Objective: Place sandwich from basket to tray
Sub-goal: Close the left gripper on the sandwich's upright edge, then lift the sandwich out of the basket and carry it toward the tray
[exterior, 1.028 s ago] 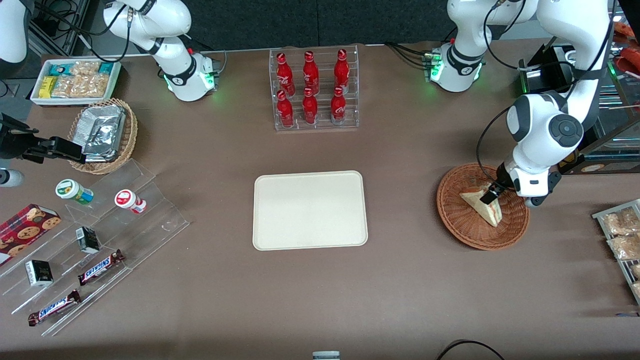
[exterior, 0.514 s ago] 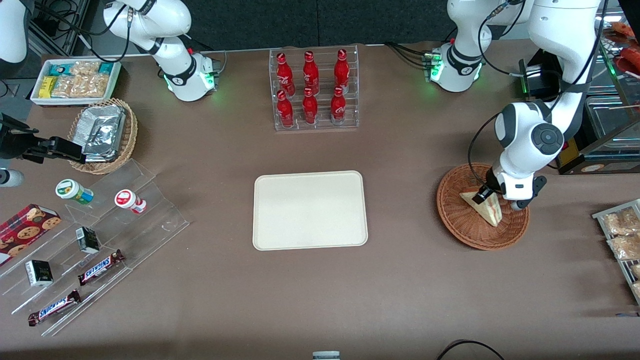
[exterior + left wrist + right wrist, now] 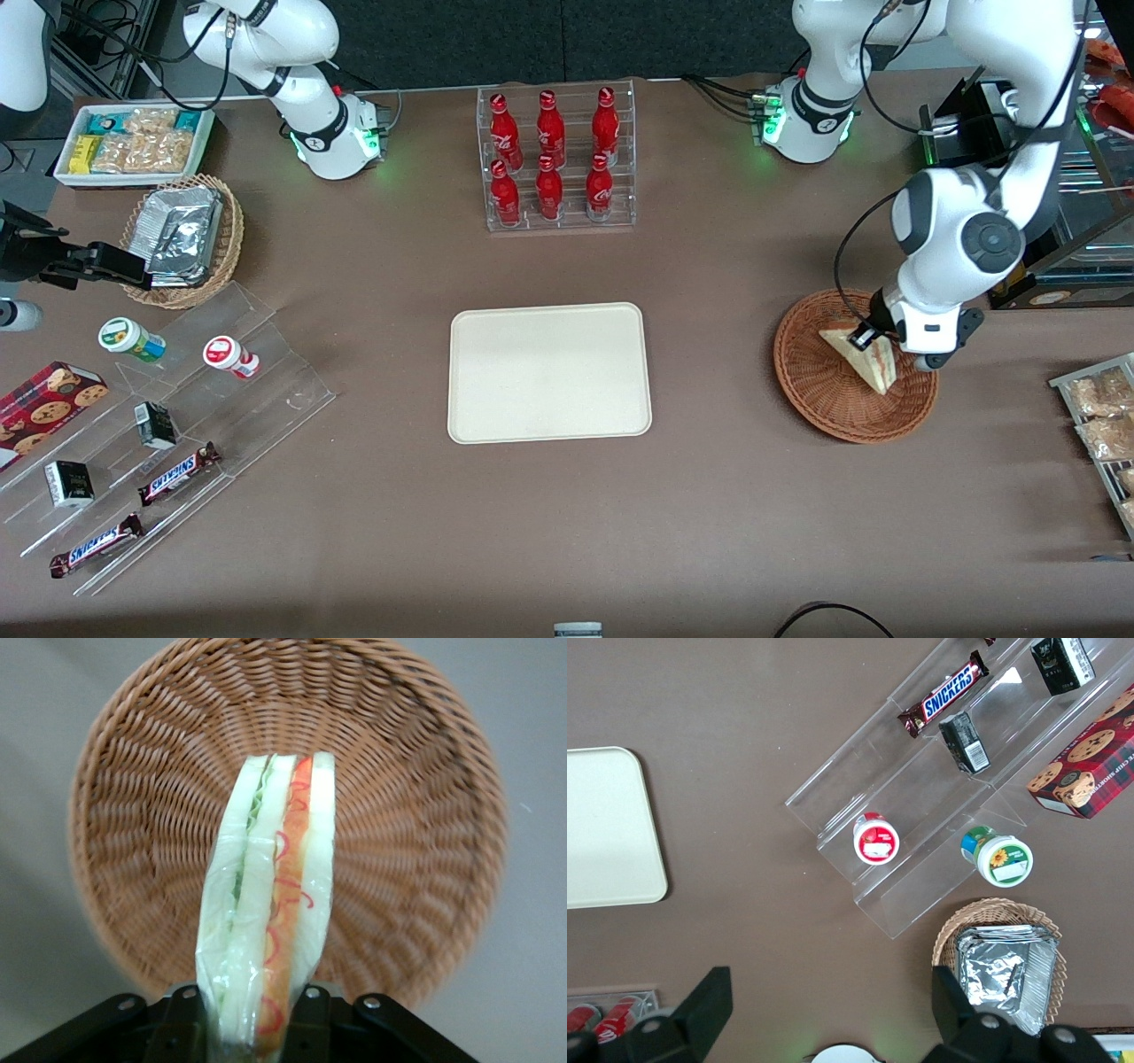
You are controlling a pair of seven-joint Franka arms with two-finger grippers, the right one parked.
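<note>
Tool (image 3: 864,337) clenched on the sandwich (image 3: 270,912), gripping one end of the wedge, which still rests in the basket (image 3: 142,815). Judgement: lift until the wedge clears the rim, then carry level toward the tray (image 3: 549,372) at mid-surface, nearer the parked arm; the wrapped bread looks soft, so avoid tighter squeeze.

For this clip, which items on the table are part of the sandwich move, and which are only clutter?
In the job: sandwich, gripped by the gripper in the basket; tray, nothing on it.

Clutter: rack of red bottles, foil packets in the small basket, Snickers bars, cookie box, snack bin.
</note>
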